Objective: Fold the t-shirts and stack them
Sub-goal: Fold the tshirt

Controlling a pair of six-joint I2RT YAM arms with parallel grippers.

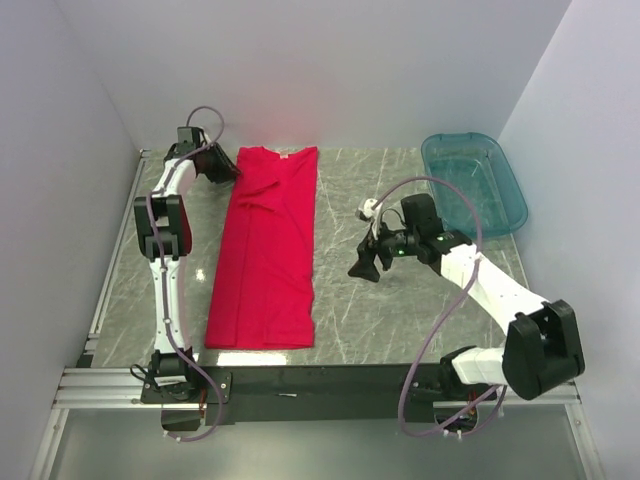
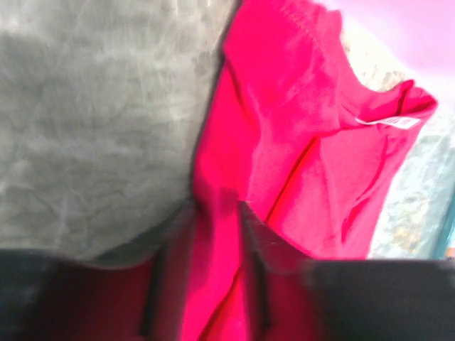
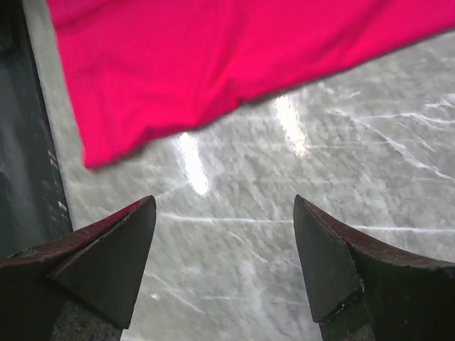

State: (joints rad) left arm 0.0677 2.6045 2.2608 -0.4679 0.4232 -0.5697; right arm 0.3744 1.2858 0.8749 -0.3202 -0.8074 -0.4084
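The red t-shirt (image 1: 265, 250) lies on the grey marble table (image 1: 400, 310), folded lengthwise into a long narrow strip with its collar at the far end. My left gripper (image 1: 228, 170) is at the shirt's far left corner by the shoulder. In the left wrist view its jaws (image 2: 217, 213) stand a narrow gap apart, with red cloth (image 2: 298, 128) showing between and beneath them, and the white neck label (image 2: 391, 122) lies to the right. My right gripper (image 1: 362, 268) hangs wide open to the right of the shirt. In its wrist view only bare table shows between the fingers (image 3: 224, 206), with the shirt's side edge beyond.
A clear teal plastic bin (image 1: 500, 215) stands at the back right corner. A small white object (image 1: 367, 209) sits on top of the right gripper. White walls close in the table at the back and on both sides.
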